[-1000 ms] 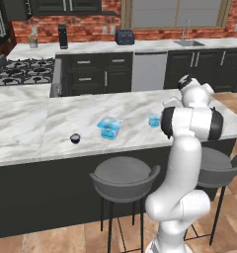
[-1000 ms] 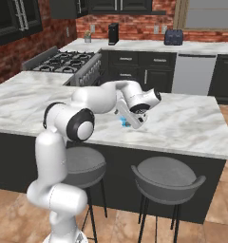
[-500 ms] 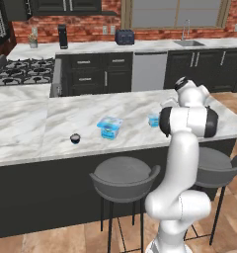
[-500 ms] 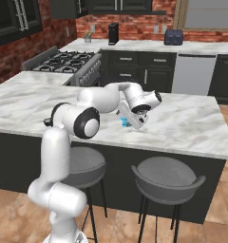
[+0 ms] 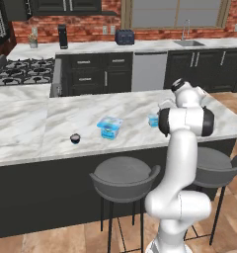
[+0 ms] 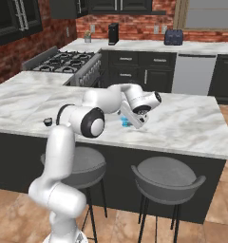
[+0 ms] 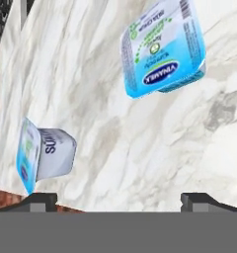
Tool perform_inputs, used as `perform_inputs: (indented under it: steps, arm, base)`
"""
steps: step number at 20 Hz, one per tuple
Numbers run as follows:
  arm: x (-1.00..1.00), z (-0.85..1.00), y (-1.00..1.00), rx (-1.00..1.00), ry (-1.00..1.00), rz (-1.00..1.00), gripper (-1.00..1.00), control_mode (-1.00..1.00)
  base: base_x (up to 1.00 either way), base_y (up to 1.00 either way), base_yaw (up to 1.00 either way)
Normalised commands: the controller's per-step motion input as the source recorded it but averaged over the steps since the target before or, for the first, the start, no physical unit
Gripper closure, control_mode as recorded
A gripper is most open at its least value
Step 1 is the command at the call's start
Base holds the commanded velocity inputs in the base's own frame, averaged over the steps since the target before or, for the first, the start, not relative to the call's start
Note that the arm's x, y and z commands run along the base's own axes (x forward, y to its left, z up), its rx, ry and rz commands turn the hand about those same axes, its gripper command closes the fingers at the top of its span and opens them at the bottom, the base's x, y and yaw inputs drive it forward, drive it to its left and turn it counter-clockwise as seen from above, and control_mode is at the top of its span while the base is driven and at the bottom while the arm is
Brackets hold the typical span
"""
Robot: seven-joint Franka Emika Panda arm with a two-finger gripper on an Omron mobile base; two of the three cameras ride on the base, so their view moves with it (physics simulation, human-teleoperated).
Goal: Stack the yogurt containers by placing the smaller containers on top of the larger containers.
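While the gripper (image 7: 118,200) hangs spread wide and empty over the marble counter (image 5: 66,118), the medium cup (image 7: 44,154) sits near one fingertip. Light-blue tub (image 7: 162,47) is further off, tiny dark cup (image 5: 75,139) well apart.

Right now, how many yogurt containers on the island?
3: tiny dark cup at the left, wide light-blue tub mid-counter, medium cup right, beside the arm. None seems hidden.
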Motion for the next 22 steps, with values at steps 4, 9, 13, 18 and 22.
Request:
perform_inputs:
  steps: [4,9,13,18,22]
  arm:
    - [0.27,-0.16,0.00,0.00,0.00,0.00,-1.00,-1.00]
    - [0.26,-0.18,-0.01,0.01,0.01,0.00,-1.00,-1.00]
    - [0.25,-0.19,-0.01,0.01,0.02,0.00,-1.00,-1.00]
    - [0.28,-0.18,-0.04,0.02,0.02,0.00,-1.00,-1.00]
    - [0.28,-0.17,-0.06,0.02,0.02,0.00,-1.00,-1.00]
  base:
    - [0.00,0.00,0.00]
    - [0.00,0.00,0.00]
    - [0.00,0.00,0.00]
    - [0.00,0.00,0.00]
    - [0.00,0.00,0.00]
